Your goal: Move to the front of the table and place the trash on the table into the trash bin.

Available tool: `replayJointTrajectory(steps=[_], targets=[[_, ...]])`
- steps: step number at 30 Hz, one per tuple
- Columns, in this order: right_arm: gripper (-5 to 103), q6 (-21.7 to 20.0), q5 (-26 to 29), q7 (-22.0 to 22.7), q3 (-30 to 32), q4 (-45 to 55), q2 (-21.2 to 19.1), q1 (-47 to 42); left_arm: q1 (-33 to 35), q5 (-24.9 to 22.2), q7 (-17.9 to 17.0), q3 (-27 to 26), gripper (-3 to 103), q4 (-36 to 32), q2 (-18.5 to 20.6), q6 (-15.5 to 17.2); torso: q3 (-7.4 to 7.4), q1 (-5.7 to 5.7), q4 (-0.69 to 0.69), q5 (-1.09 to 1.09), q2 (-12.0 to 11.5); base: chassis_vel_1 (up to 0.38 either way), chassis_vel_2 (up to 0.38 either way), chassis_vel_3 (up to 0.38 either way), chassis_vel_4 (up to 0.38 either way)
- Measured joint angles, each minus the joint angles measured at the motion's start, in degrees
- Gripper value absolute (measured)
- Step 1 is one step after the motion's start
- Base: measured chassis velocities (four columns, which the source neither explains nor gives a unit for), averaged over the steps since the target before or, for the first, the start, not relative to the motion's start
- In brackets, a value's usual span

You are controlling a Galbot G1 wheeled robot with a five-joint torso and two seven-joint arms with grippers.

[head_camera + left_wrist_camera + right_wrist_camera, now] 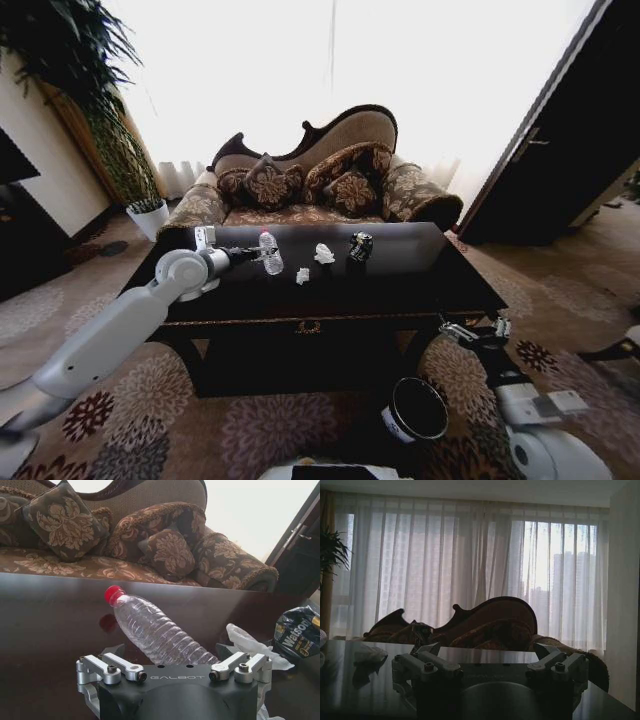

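The plastic bottle [155, 630] lies on the black table [420, 275], its base between the spread fingers of the left gripper [172, 667]. Beside the bottle are tissue lumps [324, 254]. The right gripper [478, 333] hangs open at the table's front corner, to the right of the trash bin [415, 409].

The table [400, 290] stands before the sofa [310, 175]. On it, toward the far edge, lie the bottle [269, 254] at left, tissue lumps [323, 254] in the middle, and a dark piece [360, 246] at right. The left gripper [243, 253] is over the table, just left of the bottle. The bin [415, 410] sits on the floor before the table's near right corner, beside the right gripper [470, 335].
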Motion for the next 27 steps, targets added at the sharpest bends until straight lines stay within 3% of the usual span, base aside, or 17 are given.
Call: replayJointTrajectory(steps=[10,19,27], targets=[[100,0.16,0.06,0.00,-0.02,-1.19,-0.55,0.41,-0.08,1.20,-0.27,0.99,100,2.72,-2.74,-0.02,0.00,0.00,0.00,-0.01,0.00,0.000,0.000,0.000,0.000],[100,0.20,-0.02,-0.02,-0.53,-1.49,-0.50,0.52,1.89,2.59,0.98,-0.58,100,-0.16,-1.90,-0.08,0.00,0.00,0.01,-0.01,0.00,0.000,0.000,0.000,0.000],[100,0.20,-0.30,-0.11,-0.69,-1.26,-0.14,0.34,1.78,3.14,0.93,-1.66,100,-1.25,-1.94,-2.26,0.00,0.00,0.00,0.00,0.00,0.000,0.000,0.000,0.000]])
